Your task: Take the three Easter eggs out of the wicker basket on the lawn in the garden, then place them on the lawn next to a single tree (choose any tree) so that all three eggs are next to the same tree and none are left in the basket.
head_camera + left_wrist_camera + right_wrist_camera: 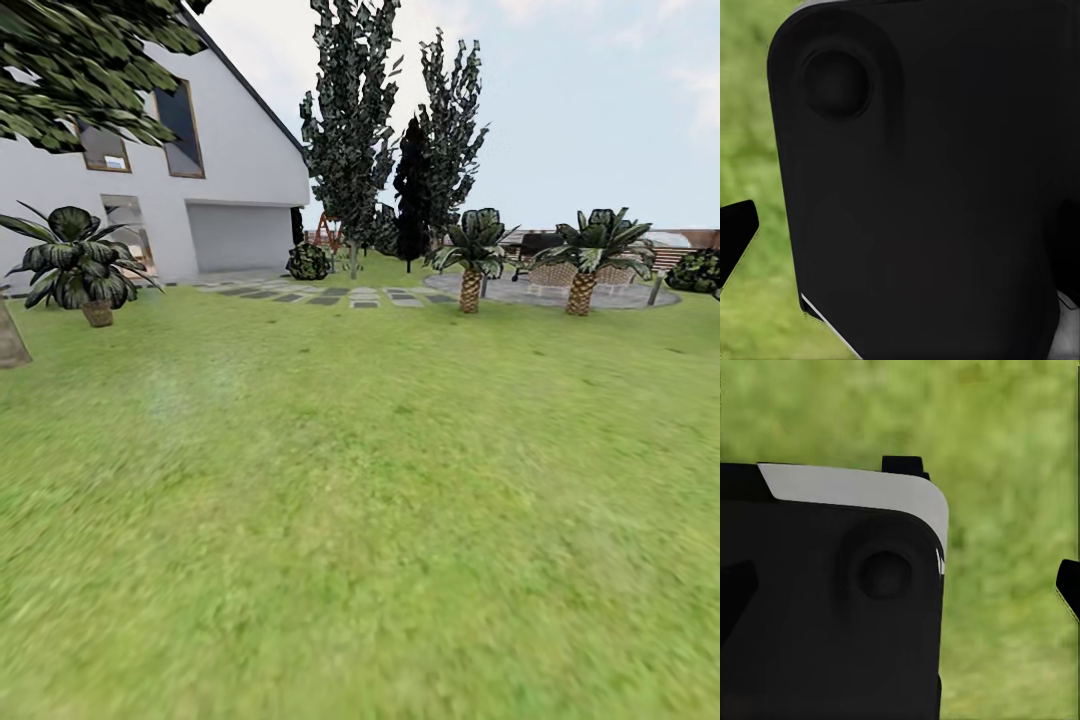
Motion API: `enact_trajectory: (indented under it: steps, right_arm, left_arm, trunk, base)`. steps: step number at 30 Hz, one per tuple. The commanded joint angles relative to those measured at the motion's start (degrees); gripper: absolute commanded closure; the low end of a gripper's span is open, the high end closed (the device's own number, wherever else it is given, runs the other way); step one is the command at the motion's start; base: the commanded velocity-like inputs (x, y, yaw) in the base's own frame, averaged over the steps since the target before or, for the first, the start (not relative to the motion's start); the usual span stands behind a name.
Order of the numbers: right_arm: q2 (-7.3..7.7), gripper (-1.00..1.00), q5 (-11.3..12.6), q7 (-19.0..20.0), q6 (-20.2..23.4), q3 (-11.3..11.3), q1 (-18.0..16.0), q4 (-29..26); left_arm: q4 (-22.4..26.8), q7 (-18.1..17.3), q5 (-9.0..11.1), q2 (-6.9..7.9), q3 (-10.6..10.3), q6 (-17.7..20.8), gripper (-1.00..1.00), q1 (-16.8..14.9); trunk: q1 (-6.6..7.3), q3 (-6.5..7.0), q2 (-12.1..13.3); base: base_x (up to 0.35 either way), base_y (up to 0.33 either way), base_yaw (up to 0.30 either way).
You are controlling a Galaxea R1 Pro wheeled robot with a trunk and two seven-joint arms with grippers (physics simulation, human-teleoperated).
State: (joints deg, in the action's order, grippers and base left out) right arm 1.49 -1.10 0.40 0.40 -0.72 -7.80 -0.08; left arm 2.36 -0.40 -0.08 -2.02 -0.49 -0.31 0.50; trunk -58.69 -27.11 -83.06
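Observation:
The lawn (pixel 360 520) spreads wide and green ahead of me in the garden. The Easter eggs and the wicker basket are out of view. At the left edge stands the grey-tan trunk of a tree (pixel 10 338), with its leaves (pixel 80 60) hanging overhead. In the left wrist view my left gripper (pixel 900 236) is open, one black fingertip (pixel 736 232) showing over grass, with a black part of the robot's body close in front. In the right wrist view my right gripper (pixel 900 589) is open too, a fingertip (pixel 1069 589) over grass, nothing held.
A white house (pixel 200 190) stands at the back left, with a potted plant (pixel 80 265) before it. Stepping stones (pixel 330 295) lead to tall dark narrow trees (pixel 350 120). Two small palms (pixel 470 265) edge a paved circle (pixel 560 293) at the back right.

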Motion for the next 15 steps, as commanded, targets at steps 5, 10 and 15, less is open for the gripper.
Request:
enact_trajectory:
  steps: [5,10,15]
  right_arm:
    - [0.01,-1.00,-0.1,0.1,0.0,-0.1,0.0,0.0]
    - [0.01,-1.00,-0.1,0.1,0.0,-0.1,0.0,0.0]
    - [0.01,-1.00,-0.1,0.0,0.0,-0.1,0.0,0.0]
  left_arm:
    - [0.1,0.0,0.0,0.00,0.0,0.0,-1.00,0.0]
    - [0.1,0.0,0.0,0.00,0.0,0.0,-1.00,0.0]
    - [0.1,0.0,0.0,0.00,0.0,0.0,-1.00,0.0]
  trunk:
    - [-0.04,-0.05,0.0]
    - [-0.04,-0.05,0.0]
    - [-0.04,-0.05,0.0]
  base:
    - [0.340,0.000,0.000]
    - [0.340,0.000,0.000]
    - [0.340,0.000,0.000]
